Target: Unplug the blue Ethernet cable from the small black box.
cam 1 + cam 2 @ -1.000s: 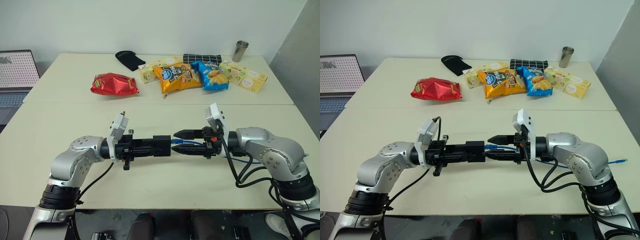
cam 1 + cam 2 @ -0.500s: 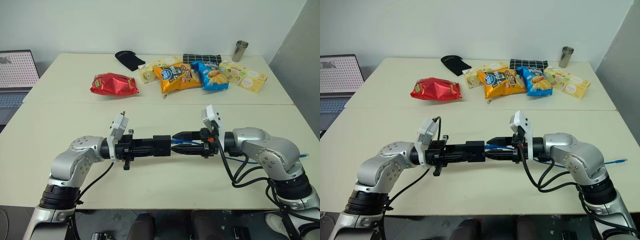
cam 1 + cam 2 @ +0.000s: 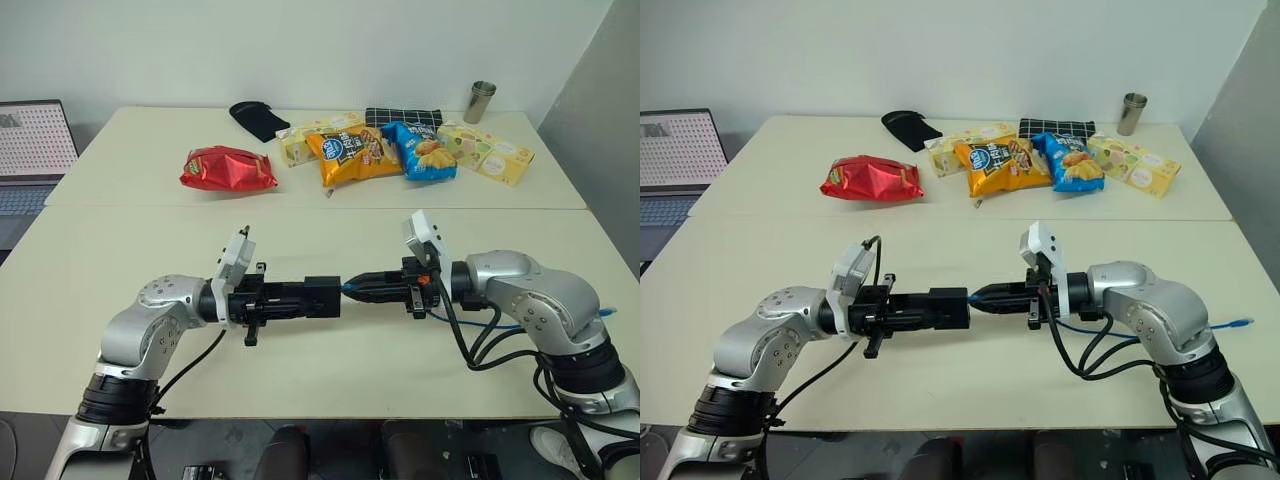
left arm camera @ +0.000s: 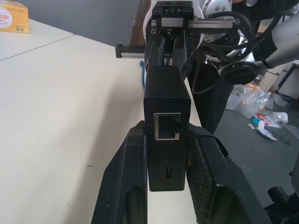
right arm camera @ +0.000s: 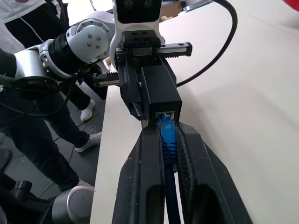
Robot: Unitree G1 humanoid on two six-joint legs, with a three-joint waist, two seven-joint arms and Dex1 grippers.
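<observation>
The small black box is held level above the table, with my left gripper shut on its sides. In the left wrist view the box stands between the fingers and shows an empty port on its near face. The blue Ethernet cable has its plug in the box's far port. My right gripper points at the box from the right and is shut on the cable just behind the plug. The rest of the cable trails off to the right.
At the back of the table lie a red snack bag, an orange bag, a blue bag, yellow boxes, a black cloth, a checked pouch and a metal cup. A laptop stands at the far left.
My right gripper's fingers, open around the blue plug a second ago, have closed on it. The left gripper and the box have kept still.
</observation>
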